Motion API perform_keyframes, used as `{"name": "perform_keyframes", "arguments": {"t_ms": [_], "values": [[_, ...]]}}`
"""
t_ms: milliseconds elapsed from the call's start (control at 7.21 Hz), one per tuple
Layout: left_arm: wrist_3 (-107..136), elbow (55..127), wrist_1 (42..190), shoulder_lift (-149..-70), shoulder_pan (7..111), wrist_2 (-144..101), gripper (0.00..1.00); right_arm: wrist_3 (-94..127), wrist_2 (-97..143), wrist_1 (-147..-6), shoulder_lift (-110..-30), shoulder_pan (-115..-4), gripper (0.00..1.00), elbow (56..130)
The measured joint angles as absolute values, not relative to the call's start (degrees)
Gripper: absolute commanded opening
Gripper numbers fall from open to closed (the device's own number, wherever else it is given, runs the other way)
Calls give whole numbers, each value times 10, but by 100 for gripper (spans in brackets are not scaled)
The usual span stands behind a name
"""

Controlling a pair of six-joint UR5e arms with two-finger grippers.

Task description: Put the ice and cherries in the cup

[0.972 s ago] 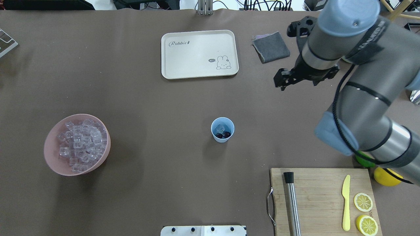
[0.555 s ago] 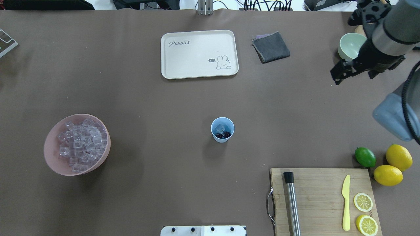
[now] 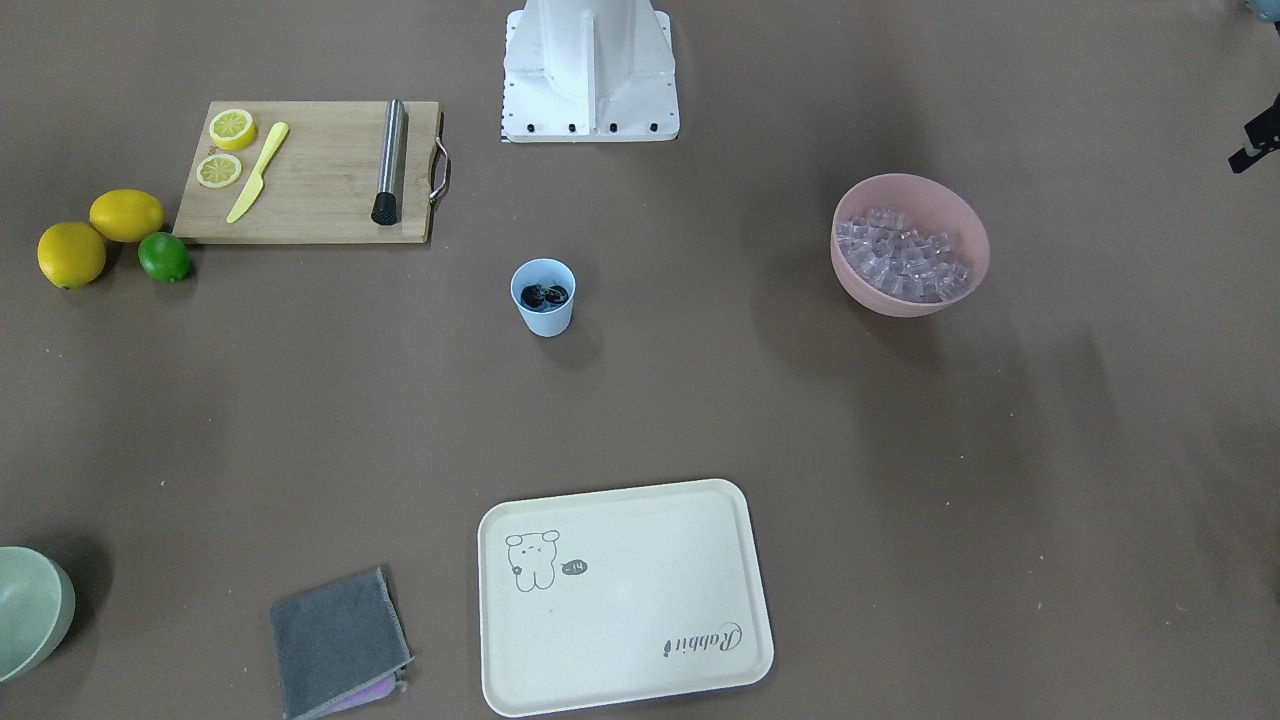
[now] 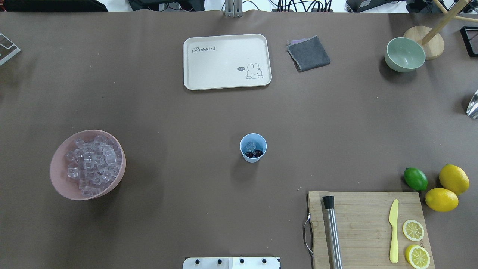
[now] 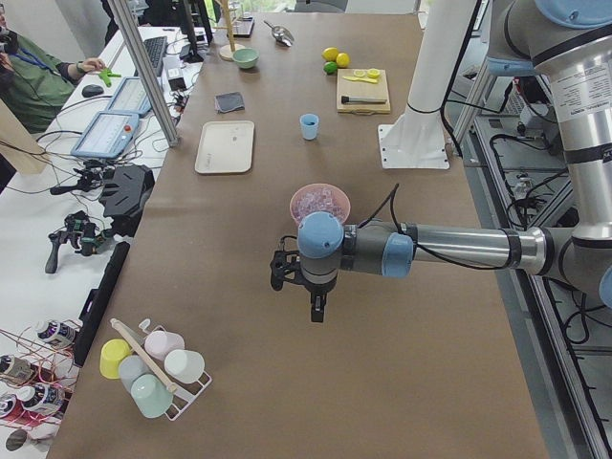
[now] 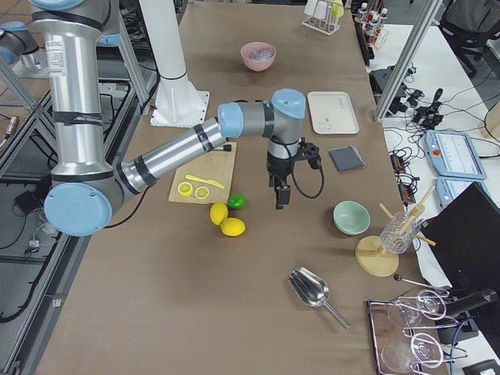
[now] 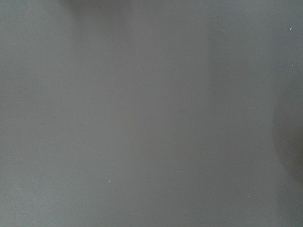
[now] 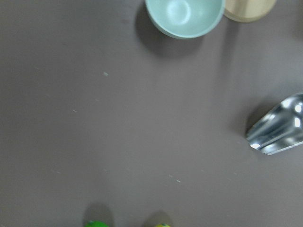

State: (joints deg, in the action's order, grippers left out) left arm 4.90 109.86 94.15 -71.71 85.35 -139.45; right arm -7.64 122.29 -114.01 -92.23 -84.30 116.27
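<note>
Two cherries and one ice cube in one cup

The one word that could be read was "Rabbit", in dark script in a corner of the cream tray. It stood upside down in the front-facing view. A small dark speech bubble beside the tray's bunny drawing held marks too small to read. The tray lay well apart from both arms' jaws.
</note>
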Motion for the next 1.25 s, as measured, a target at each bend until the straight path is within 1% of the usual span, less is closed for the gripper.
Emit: {"name": "perform_keyframes", "arguments": {"t_ms": [139,278,416,694,972,1249], "values": [[49,1097,942,-716,853,-1393,99,-103,1224,-1139,-952,-876,100,1144],[49,1094,942,-716,853,-1393,99,-112,1224,-1137,-965,-898,100,1114],[49,1089,943,-715,853,-1393,99,-115,1225,-1125,-973,-912,100,1080],[49,1085,946,-715,853,-1393,98,-114,1249,-1091,-984,-922,100,1035],[49,1084,947,-715,853,-1393,98,-113,1292,-1054,-990,-923,100,1007],[49,1084,950,-715,853,-1393,98,-113,1314,-1023,-990,-924,100,995]]}}
